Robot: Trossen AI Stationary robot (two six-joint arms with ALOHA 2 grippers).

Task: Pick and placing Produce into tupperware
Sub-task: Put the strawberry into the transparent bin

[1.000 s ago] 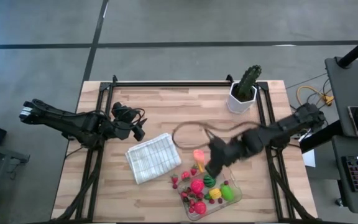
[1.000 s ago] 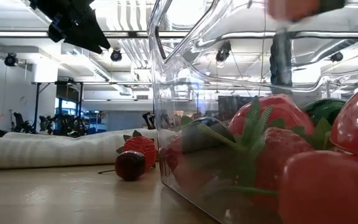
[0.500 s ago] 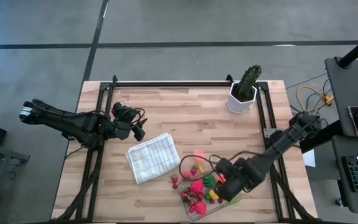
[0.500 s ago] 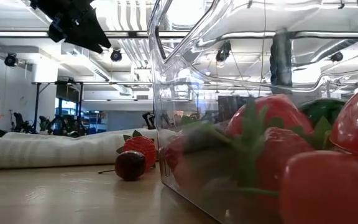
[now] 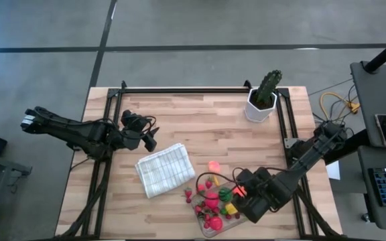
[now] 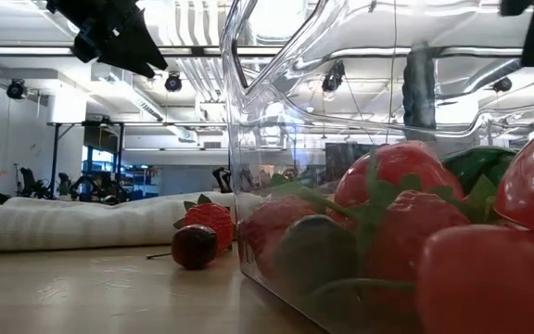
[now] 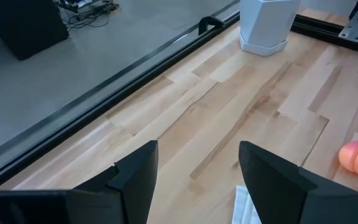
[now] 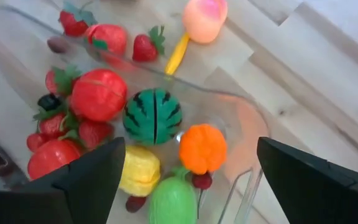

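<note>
Right gripper hangs over the clear tupperware, fingers spread wide, nothing pinched. Between and just ahead of the fingers, inside the tupperware: striped green watermelon toy, orange round fruit, yellow piece, light green piece, big red tomato-like fruit, several strawberries with green leaves. A small dark berry sits beside the orange fruit.

Beyond the fingertips, outside the tupperware on the wood table: pink peach-like piece, a thin yellow-orange strip touching it, two strawberries and a dark red berry near the container's far rim. The low view shows a strawberry and a dark cherry lying just outside the clear wall, red fruit packed inside.

Left gripper waits off to the side, well apart from the produce, near a corner of the white checked folded cloth. Its fingers stand parted with only bare table between them, nothing held; the pink piece shows far ahead of the fingertips, and the white pot further on. Cactus in white pot stands at the back of the table, well away from both grippers.
</note>
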